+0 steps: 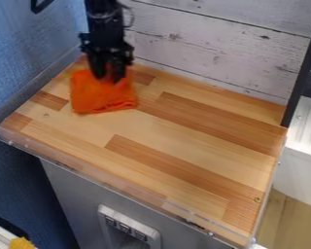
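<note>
1. Orange cloth square (96,99): showing a matt, creased surface.
2. Light-and-reddish-brown wooden-strip tabletop (197,129): displaying smooth grain, faint satin sheen.
3. Whitewashed wooden plank panel (203,53): showing matt, knotted grain.
4. Clear plastic edging strip (87,172): gleaming glossy.
5. Blue wall (28,63): looking matt, roughly textured.

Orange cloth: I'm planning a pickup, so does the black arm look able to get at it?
Probably yes: the tool hangs right at the back part of the cloth, and nothing visible blocks the way.

On the counter (197,141), the cloth (98,101) lies far left, before the back wall (210,51).
</note>
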Available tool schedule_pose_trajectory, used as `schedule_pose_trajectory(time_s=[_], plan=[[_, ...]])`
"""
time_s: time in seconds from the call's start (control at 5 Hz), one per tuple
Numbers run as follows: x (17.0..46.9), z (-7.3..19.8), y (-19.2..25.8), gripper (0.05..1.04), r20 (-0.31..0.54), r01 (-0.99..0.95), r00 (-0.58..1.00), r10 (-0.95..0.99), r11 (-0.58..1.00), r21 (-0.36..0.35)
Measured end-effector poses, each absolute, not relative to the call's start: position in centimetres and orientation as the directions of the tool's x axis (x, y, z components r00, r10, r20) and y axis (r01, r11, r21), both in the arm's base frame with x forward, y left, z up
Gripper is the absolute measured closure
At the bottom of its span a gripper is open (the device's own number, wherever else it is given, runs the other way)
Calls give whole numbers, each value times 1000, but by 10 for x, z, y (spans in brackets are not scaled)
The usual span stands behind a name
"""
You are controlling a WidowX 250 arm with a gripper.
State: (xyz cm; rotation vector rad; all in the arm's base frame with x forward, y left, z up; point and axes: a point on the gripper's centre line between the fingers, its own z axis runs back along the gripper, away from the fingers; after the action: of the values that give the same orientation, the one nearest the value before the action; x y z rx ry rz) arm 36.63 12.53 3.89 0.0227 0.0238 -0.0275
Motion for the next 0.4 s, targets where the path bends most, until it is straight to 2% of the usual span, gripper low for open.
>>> schedule_pose_trajectory(time_s=[0.2, 0.4], plan=[[369, 47, 100, 89, -42, 41, 998, -39, 999, 29], [371, 61, 80, 83, -15, 45, 999, -44, 998, 39]])
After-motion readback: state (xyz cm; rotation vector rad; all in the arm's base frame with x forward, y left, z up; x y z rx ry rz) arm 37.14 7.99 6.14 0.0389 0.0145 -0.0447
